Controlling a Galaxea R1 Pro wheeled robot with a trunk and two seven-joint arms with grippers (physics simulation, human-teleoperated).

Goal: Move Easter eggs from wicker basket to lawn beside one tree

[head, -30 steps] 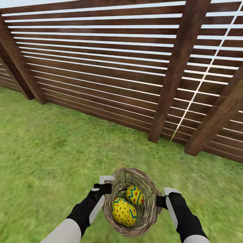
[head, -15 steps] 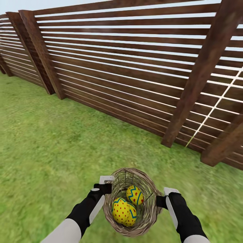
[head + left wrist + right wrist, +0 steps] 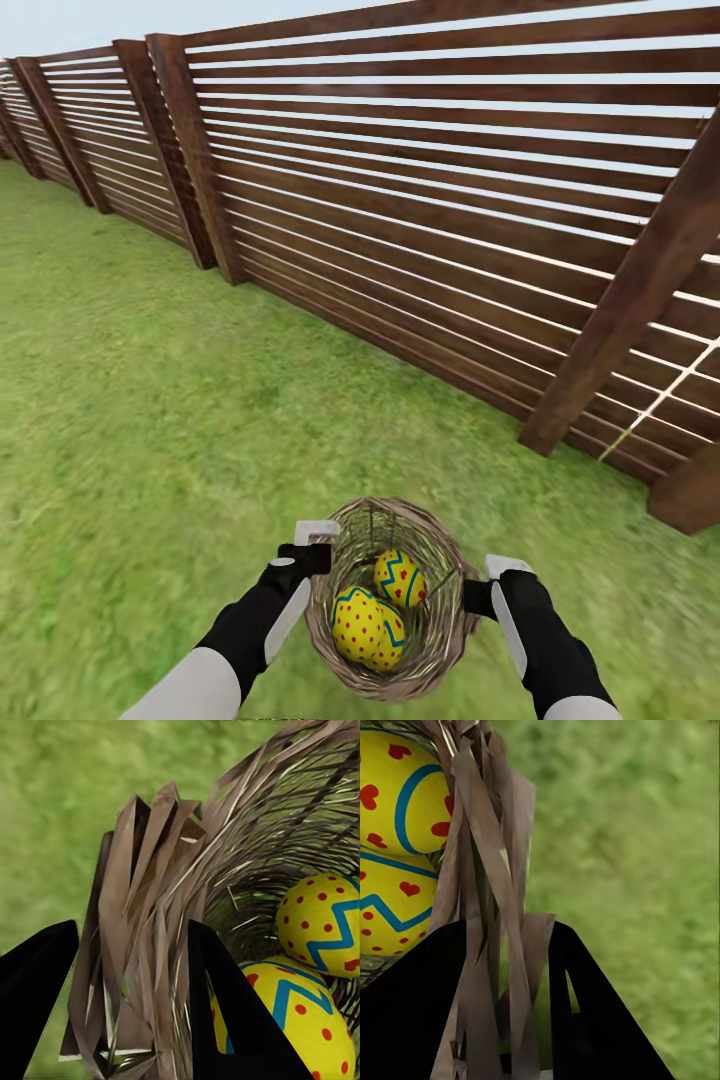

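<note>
- While the wicker basket (image 3: 392, 597) hangs above the lawn (image 3: 150, 420) between our two arms, we see two Easter eggs (image 3: 368, 628) clearly inside it from the head view: a red-dotted one low and near us, and a second egg (image 3: 399, 578) with a blue zigzag just behind it.
- In the right wrist view the eggs (image 3: 401, 799) show red hearts and blue bands and press against the woven wall; we cannot tell where a third egg sits.
- Our left gripper (image 3: 131, 1005) has its dark fingers (image 3: 225, 1012) closed over the basket's rim, one finger outside the wall and one inside beside the eggs.
- Our right gripper (image 3: 502, 1005) likewise pinches the opposite rim (image 3: 487, 870), with wicker strands between its fingers.
- Beyond the basket, mottled grass runs up to a dark brown slatted fence (image 3: 430, 210) with slanted posts.
</note>
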